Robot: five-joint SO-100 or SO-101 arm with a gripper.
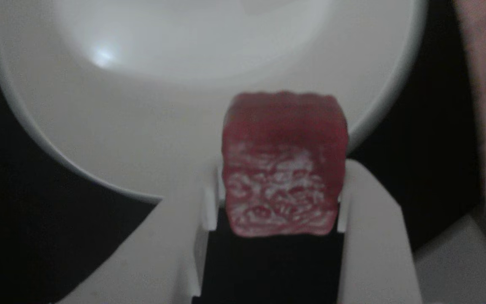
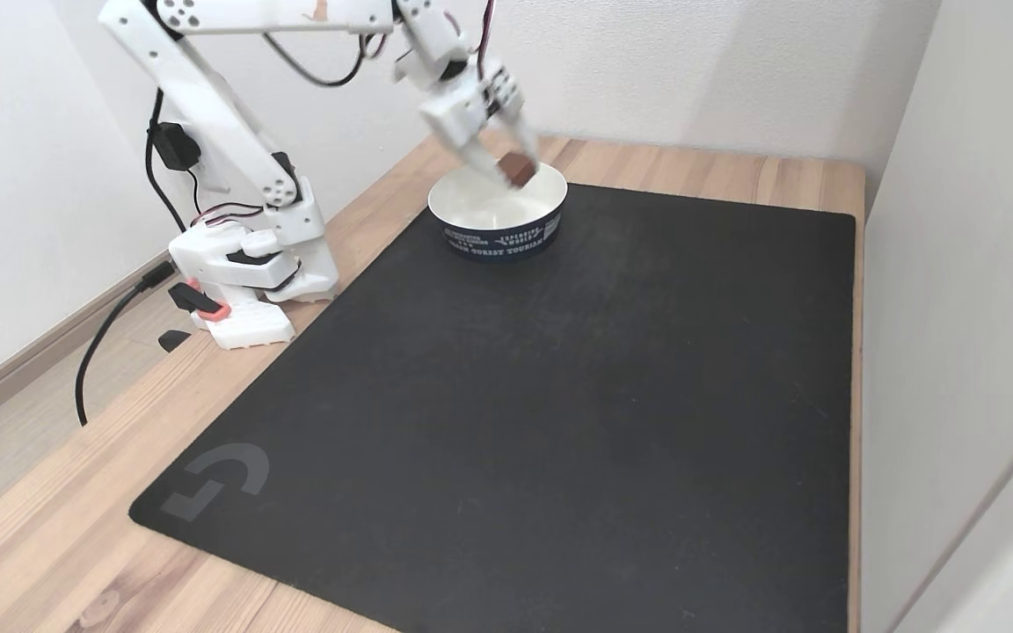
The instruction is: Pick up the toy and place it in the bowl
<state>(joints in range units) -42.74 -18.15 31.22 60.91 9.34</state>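
The toy (image 1: 283, 164), a dark-red block with white speckles and wavy edges, sits clamped between the white fingers of my gripper (image 1: 279, 198). Behind and below it spreads the glossy white inside of the bowl (image 1: 141, 118). In the fixed view the gripper (image 2: 513, 167) hangs over the right part of the bowl (image 2: 498, 233), which has a dark outer wall with white lettering. There the toy (image 2: 518, 168) shows as a small dark-red chunk held just above the rim level.
The bowl stands at the far edge of a large black mat (image 2: 515, 396) on a wooden table (image 2: 49, 527). The arm's white base (image 2: 247, 281) with its cable stands left of the mat. White walls close the back and right.
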